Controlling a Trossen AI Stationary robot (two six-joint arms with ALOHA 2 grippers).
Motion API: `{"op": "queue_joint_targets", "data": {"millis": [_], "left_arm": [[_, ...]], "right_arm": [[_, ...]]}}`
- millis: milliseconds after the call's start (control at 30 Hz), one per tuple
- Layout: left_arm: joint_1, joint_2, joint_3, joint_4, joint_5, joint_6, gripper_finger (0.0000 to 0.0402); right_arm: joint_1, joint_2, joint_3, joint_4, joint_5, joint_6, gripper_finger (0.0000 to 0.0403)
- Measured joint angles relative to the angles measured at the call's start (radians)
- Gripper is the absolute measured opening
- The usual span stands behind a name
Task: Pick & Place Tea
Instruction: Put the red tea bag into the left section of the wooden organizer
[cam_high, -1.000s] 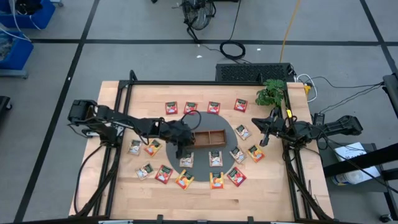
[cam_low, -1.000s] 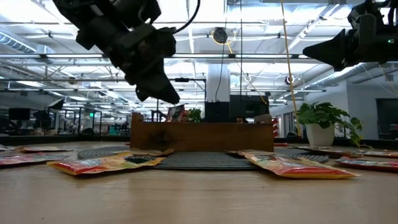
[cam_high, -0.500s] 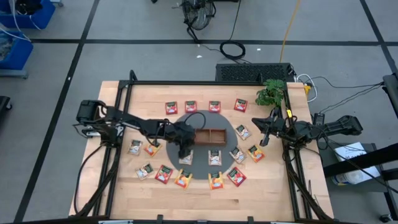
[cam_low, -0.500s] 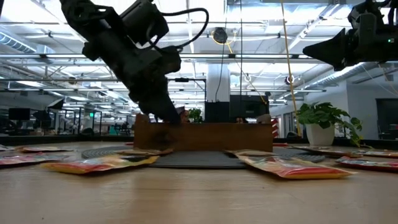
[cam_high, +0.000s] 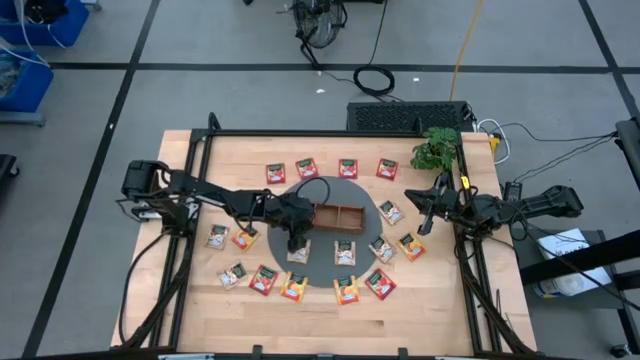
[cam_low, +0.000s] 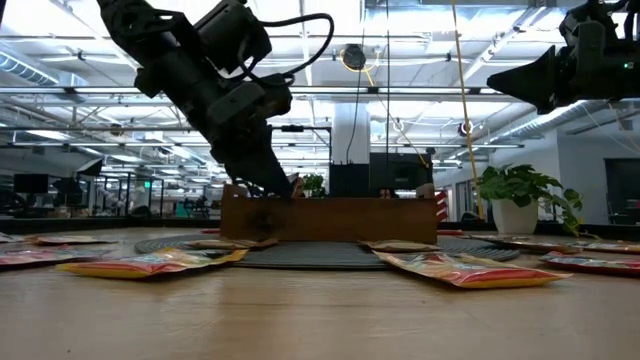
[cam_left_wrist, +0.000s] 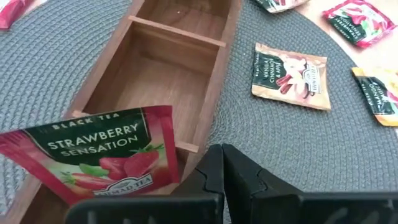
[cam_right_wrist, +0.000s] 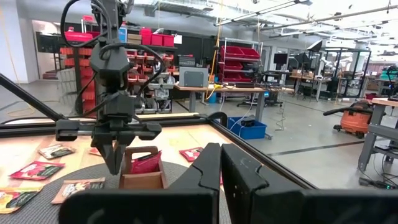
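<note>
A brown wooden tray (cam_high: 340, 216) lies on a round grey mat (cam_high: 322, 262). A red tea packet (cam_left_wrist: 102, 152) leans upright in the tray's left end compartment, its lower edge inside. Several more tea packets ring the mat, such as a red one (cam_high: 276, 172) and a whitish one (cam_left_wrist: 290, 74), all lying flat. My left gripper (cam_left_wrist: 222, 163) is shut with nothing between its fingers, at the tray's near long wall (cam_left_wrist: 208, 118) beside that compartment. My right gripper (cam_right_wrist: 221, 171) is shut with nothing in it, held level above the table's right edge (cam_high: 428, 208). My left gripper's shut fingers (cam_low: 272, 182) slant down from the table's left and end at the top edge of the tray's near long wall, beside the left end compartment. I cannot tell whether they touch the wall. They stand apart from the red packet.
A potted plant (cam_high: 435, 150) stands at the table's far right corner. Black frame rails (cam_high: 198, 170) run along the table's left and right sides. Packets lie spaced apart on the near half of the mat (cam_high: 346, 290).
My left gripper, shut throughout, has come down and toward the table's right, to the tray's left end. The tray's left end has shifted a little toward the table's right. The red packet stays standing in its compartment.
</note>
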Motion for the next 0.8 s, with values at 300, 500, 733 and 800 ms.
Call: {"op": "queue_joint_targets", "data": {"millis": [300, 500, 733, 800], "left_arm": [[0.045, -0.017, 0.001, -0.010, -0.026, 0.022, 0.0003], [0.075, -0.015, 0.000, -0.042, -0.042, 0.022, 0.0003], [0.077, -0.015, 0.000, -0.034, -0.185, 0.007, 0.0005], [0.077, -0.015, 0.000, -0.026, -0.224, -0.001, 0.0003]], "right_arm": [[0.000, 0.000, 0.000, 0.000, 0.000, 0.000, 0.0004], [0.000, 0.000, 0.000, 0.000, 0.000, 0.000, 0.0004], [0.000, 0.000, 0.000, 0.000, 0.000, 0.000, 0.0004], [0.000, 0.000, 0.000, 0.000, 0.000, 0.000, 0.0004]]}}
